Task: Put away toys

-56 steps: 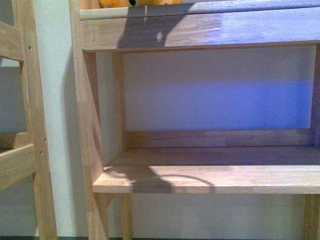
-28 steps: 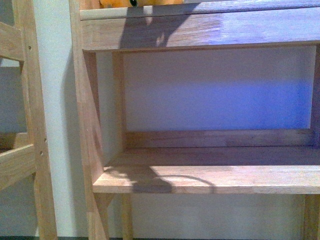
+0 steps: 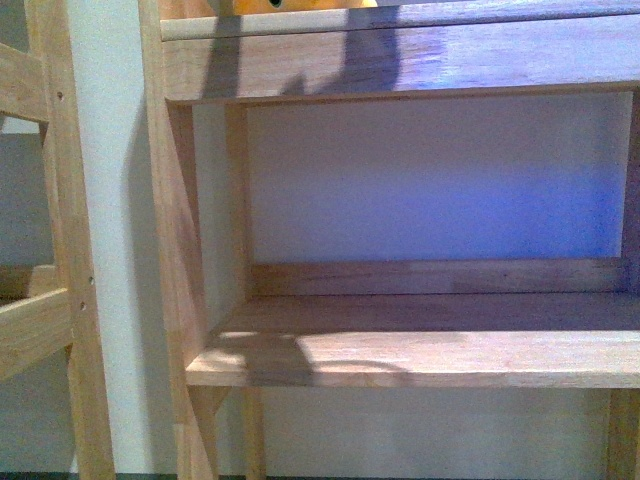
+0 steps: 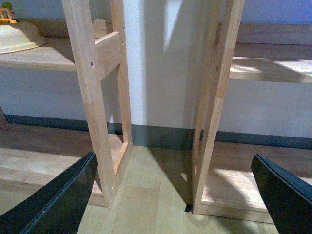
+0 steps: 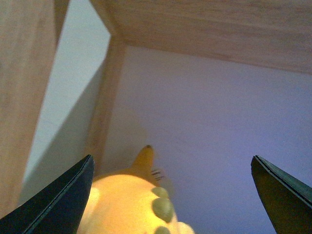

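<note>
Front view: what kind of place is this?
Probably a home or playroom storage corner: a wooden shelving unit against a pale wall, an orange-yellow plush toy on an upper shelf, a bowl on a neighbouring shelf.

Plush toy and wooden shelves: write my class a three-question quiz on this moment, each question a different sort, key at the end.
1. True or false: the plush toy lies on the floor.
2. Which wrist view shows the cream bowl? A) left B) right
3. Fill in: the right gripper is ___.

Key:
1. False; it is inside a shelf compartment, by the back wall.
2. A.
3. Open, its fingers wide either side of the toy.
</note>
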Controlling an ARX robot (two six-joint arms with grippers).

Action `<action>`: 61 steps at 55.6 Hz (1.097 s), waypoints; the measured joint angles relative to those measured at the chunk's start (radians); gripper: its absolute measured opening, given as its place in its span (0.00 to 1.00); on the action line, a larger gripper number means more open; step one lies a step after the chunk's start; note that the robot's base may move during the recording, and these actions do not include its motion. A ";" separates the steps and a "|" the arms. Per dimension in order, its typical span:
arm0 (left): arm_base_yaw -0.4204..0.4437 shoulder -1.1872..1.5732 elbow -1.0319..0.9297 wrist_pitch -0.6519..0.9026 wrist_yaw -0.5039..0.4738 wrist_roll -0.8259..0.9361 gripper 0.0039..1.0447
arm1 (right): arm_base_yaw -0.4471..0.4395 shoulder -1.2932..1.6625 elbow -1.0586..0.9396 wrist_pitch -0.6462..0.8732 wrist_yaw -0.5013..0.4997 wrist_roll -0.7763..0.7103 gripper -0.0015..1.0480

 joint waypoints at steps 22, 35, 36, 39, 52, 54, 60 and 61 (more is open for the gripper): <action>0.000 0.000 0.000 0.000 0.000 0.000 0.94 | -0.046 -0.468 -0.647 0.370 0.147 -0.161 0.94; 0.000 0.000 0.000 0.000 0.000 0.000 0.94 | -0.071 -0.677 -0.940 0.479 0.160 -0.195 0.94; 0.000 0.000 0.000 0.000 0.000 0.000 0.94 | -0.073 -0.688 -0.953 0.480 0.160 -0.195 0.94; 0.000 0.000 0.000 0.000 0.000 0.000 0.94 | -0.085 -0.744 -1.014 0.478 0.163 -0.193 0.94; 0.000 0.000 0.000 0.000 0.000 0.000 0.94 | -0.150 -0.961 -1.217 0.435 0.144 -0.150 0.94; 0.000 0.000 0.000 0.000 0.000 0.000 0.94 | -0.161 -0.992 -1.242 0.418 0.144 -0.140 0.94; 0.000 0.000 0.000 0.000 0.000 0.000 0.94 | -0.190 -1.077 -1.326 0.380 0.147 -0.098 0.94; 0.000 0.000 0.000 0.000 0.000 0.000 0.94 | -0.195 -1.096 -1.348 0.373 0.148 -0.090 0.94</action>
